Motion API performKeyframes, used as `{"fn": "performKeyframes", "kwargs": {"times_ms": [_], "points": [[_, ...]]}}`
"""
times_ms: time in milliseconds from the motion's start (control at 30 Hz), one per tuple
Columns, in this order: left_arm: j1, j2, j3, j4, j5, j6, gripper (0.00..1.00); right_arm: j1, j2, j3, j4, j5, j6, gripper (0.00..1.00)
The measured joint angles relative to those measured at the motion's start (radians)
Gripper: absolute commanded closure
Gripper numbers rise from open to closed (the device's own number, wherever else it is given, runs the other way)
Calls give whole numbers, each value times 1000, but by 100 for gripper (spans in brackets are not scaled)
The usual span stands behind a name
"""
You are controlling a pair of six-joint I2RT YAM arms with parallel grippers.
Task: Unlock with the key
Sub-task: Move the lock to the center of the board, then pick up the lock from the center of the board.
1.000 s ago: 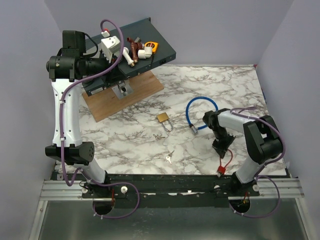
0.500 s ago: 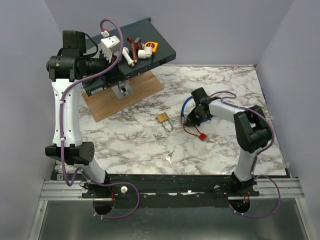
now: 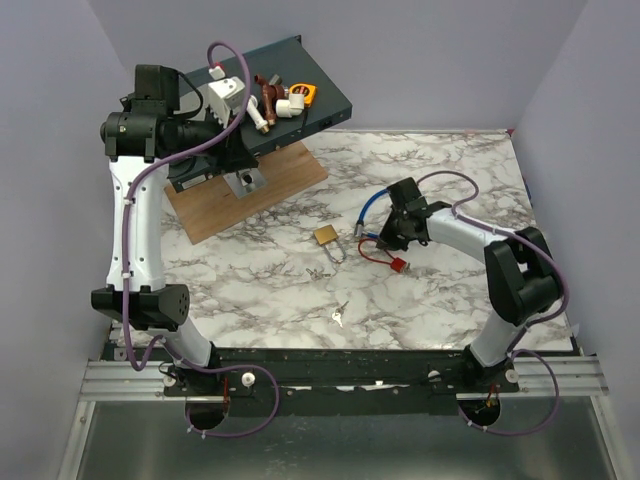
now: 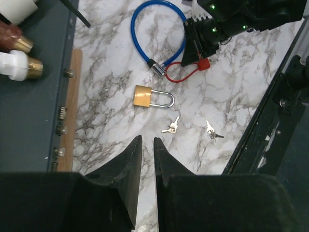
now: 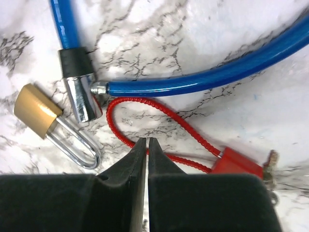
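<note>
Right end effector (image 5: 147,141): fingers pressed together, pinching nothing; low over the loop of the red cable seal (image 5: 159,118), just beside the blue cable lock (image 5: 203,79).
Left end effector (image 4: 145,141): narrow gap between the fingers, nothing in it; raised high at the back left, by the dark tray (image 4: 29,121).
Key (image 4: 170,126): flat on the bench (image 3: 250,285), near the shackle end of the brass padlock (image 4: 143,96) but apart from it; touched by neither end effector.
Second key (image 4: 211,130): loose on the bench, nearer the arm bases; no telling which of the two fits.
Padlock state: shackle seated in the body, judged locked.
Done: red cable seal carried from the front edge to beside the blue cable lock; no key picked up.
Left to do: grasp a key, steady the padlock, insert, turn, free the shackle.
Writing: none legible on padlock, cable lock or seal.
</note>
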Motion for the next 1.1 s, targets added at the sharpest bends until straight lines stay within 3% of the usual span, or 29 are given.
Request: {"fn": "performKeyframes", "kwargs": {"times_ms": [133, 567, 1100], "points": [[-37, -4, -66, -1, 0, -1, 83, 0, -53, 0, 3, 39, -94, 65], [-232, -76, -277, -50, -96, 103, 78, -34, -63, -108, 58, 48, -241, 42], [-377, -57, -150, -143, -189, 142, 78, -36, -272, -334, 126, -8, -266, 34]]}}
